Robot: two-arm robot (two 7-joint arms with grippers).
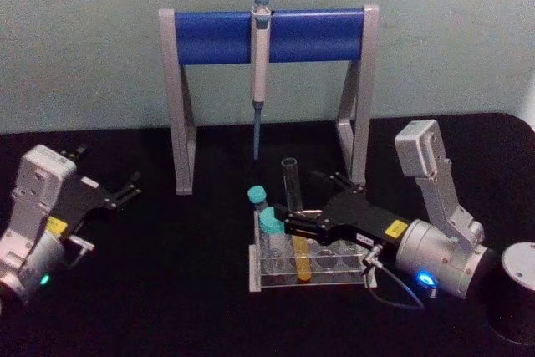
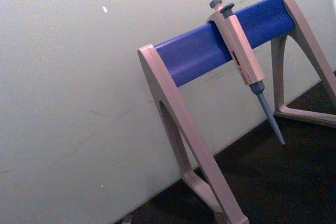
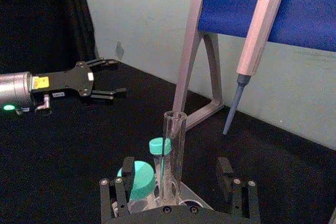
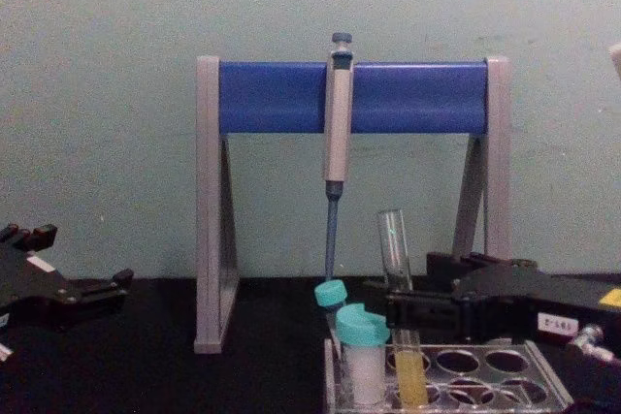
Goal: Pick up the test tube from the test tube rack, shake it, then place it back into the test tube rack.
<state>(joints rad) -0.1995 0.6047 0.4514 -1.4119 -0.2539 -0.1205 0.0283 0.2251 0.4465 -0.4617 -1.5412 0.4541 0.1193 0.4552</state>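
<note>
The jaws of our right gripper [image 3: 176,174] are spread wide, one on each side of the test tube [image 3: 174,145], and they do not touch it yet. The tube stands upright in the test tube rack [image 1: 334,280], with yellow liquid at its bottom, just beside two teal-capped vials [image 1: 272,223]. So we think the job has only begun: the grab, the lift, the shake and the putting back are all left. Our left gripper [image 1: 115,175] sits well apart on the black worktop [image 1: 167,290], jaws spread too, holding nothing.
</note>
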